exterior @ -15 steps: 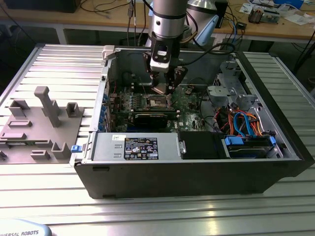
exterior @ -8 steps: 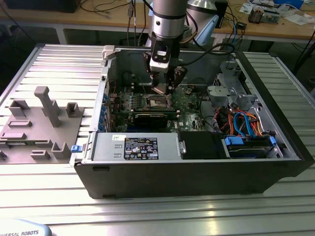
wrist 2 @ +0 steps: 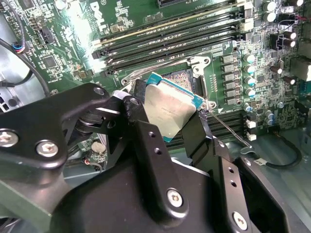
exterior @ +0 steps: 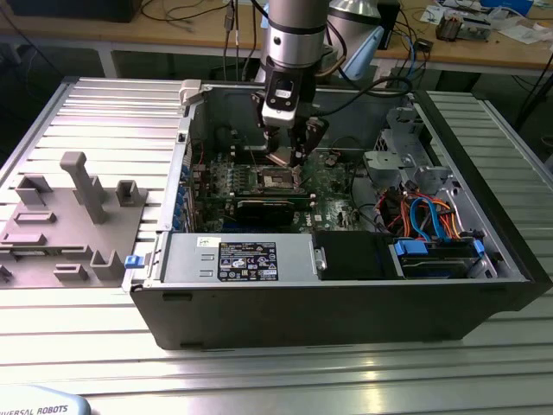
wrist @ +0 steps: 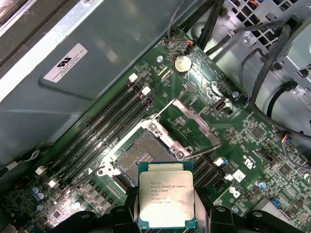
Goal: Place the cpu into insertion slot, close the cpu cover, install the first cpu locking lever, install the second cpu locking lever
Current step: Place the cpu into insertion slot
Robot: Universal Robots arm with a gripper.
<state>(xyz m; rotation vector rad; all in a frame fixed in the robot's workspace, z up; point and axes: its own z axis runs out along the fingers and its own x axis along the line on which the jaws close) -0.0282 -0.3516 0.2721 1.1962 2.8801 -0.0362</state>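
My gripper (wrist 2: 167,115) is shut on the cpu (wrist 2: 170,108), a small square chip with a silvery top, one black finger (wrist 2: 141,124) on each of two opposite edges. In the first wrist view the cpu (wrist: 166,194) hangs just above and beside the insertion slot (wrist: 143,155), which is open with its contact field bare. The cpu cover (wrist: 197,121), a thin metal frame, is flipped open beside the slot. A thin wire locking lever (wrist 2: 228,130) stands free next to the socket. In the exterior view the gripper (exterior: 285,157) is low over the slot (exterior: 275,179) inside the case.
The motherboard lies in an open computer case (exterior: 346,294). Memory slots (wrist: 104,126) run along two opposite sides of the socket. Cables (exterior: 428,216) and a drive cage (exterior: 406,147) are at the exterior view's right. A grey fixture (exterior: 78,216) stands outside at the left.
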